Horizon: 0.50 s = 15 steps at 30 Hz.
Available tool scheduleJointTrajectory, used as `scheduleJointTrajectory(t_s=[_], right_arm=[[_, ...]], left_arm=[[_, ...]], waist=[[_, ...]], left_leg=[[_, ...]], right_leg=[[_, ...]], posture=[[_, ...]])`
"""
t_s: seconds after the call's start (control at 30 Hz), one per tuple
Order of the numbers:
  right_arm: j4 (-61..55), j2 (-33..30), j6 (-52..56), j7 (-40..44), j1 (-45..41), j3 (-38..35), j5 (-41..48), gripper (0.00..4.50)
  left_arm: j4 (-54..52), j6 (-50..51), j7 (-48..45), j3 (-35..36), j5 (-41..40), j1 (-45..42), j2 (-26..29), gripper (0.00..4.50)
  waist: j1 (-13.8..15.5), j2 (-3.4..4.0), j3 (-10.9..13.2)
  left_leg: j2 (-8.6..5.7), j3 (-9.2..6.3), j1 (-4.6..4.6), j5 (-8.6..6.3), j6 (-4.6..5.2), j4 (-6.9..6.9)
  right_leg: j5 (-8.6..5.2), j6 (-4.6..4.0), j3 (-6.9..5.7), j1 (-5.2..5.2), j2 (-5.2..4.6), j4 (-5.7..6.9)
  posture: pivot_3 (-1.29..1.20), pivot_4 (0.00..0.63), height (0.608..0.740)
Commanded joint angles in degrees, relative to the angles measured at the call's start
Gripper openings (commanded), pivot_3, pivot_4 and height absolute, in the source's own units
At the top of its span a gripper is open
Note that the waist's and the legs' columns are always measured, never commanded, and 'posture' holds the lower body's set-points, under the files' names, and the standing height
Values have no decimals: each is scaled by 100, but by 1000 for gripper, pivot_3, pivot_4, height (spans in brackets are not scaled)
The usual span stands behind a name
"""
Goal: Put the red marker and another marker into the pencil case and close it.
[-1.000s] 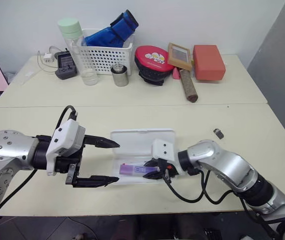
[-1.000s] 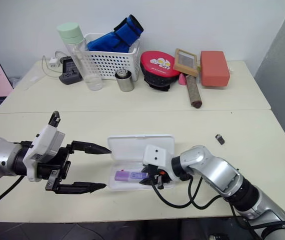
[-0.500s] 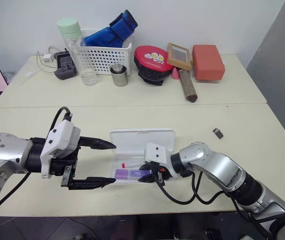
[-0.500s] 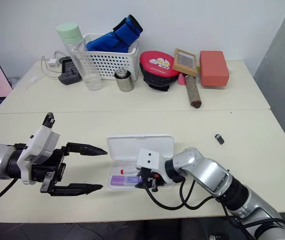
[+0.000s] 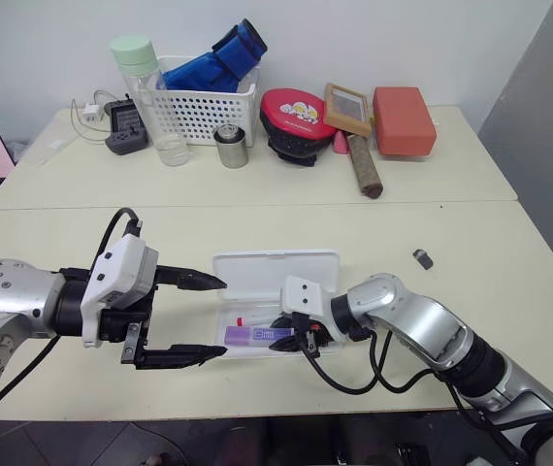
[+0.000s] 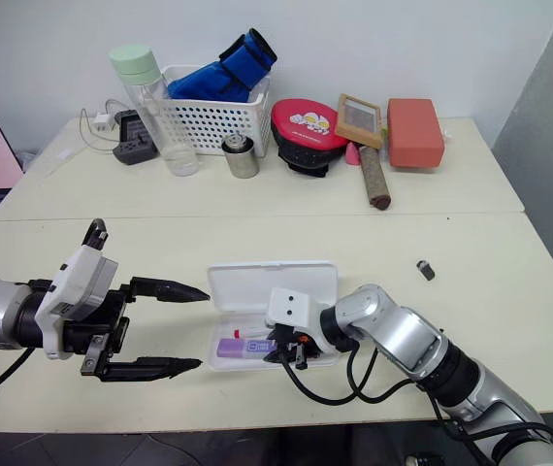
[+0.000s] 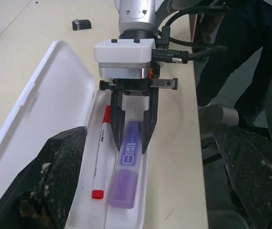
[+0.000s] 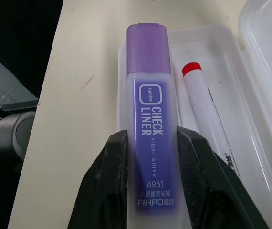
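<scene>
The purple marker (image 7: 128, 171) now lies flat in the tray of the pencil case (image 5: 275, 271), in the lane nearest the front edge of the table (image 5: 509, 291), where a second ago it was still held a little above the tray at a slant. The right claw (image 7: 132, 149) has come down with it, and its fingers (image 8: 106, 181), which were pinching the barrel, have begun to ease apart. In the right wrist view they stand either side of the barrel and look just in contact, so whether the marker is fully let go cannot be told. The red marker (image 7: 100, 151) already rests in the next lane, parallel to the purple one and just beside it, its red cap toward the left claw. Both pens are therefore inside the case, and by my reading only the release, the withdrawal and the closing of the lid remain.

The lid (image 7: 40, 105) lies fully open, flat on the table on the far side of the tray.

The right arm reaches across in front of the robot, forearm low over the table near its front edge, wrist bent so the claw points leftward and downward along the length of the purple marker. The left arm has kept its place off the left end of the case, its claw (image 5: 209, 317) spread wide, empty, pointing rightward and slightly down toward the case without touching it.
</scene>
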Motion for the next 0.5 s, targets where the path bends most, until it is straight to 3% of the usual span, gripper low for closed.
scheduleJointTrajectory(t_s=[0.03, 0.27, 0.37, 0.5], right_arm=[[-75, 96, -122, 55, -74, -47, -11, 2614], [-213, 56, -51, 180, -88, -238, 119, 4296], [-388, -48, 63, 209, -44, -541, 318, 4423], [-1244, -654, 488, 356, 423, -1381, 957, 4423]], left_arm=[[-13, -120, -54, 155, -60, 28, 18, 4500], [39, -172, -80, 149, -46, 48, 31, 4500], [58, -170, -40, 87, -68, -29, 3, 4500], [121, -201, 140, -163, -90, -319, -173, 4500]], waist=[[0, 0, 0], [0, 0, 0], [1, 0, 0], [42, 2, 1]], left_leg=[[0, 0, 0, 0, 0, 0], [0, -1, 0, 0, 0, 0], [0, 0, 0, 0, 0, 0], [-3, -3, -2, 0, 0, 0]], right_leg=[[0, 0, 0, 0, 0, 0], [0, 0, 0, 0, 0, 0], [0, 0, 0, 0, 0, 0], [0, 0, -3, 2, -1, -4]], posture=[[0, 150, 740], [0, 150, 740], [0, 150, 740], [0, 150, 740]])
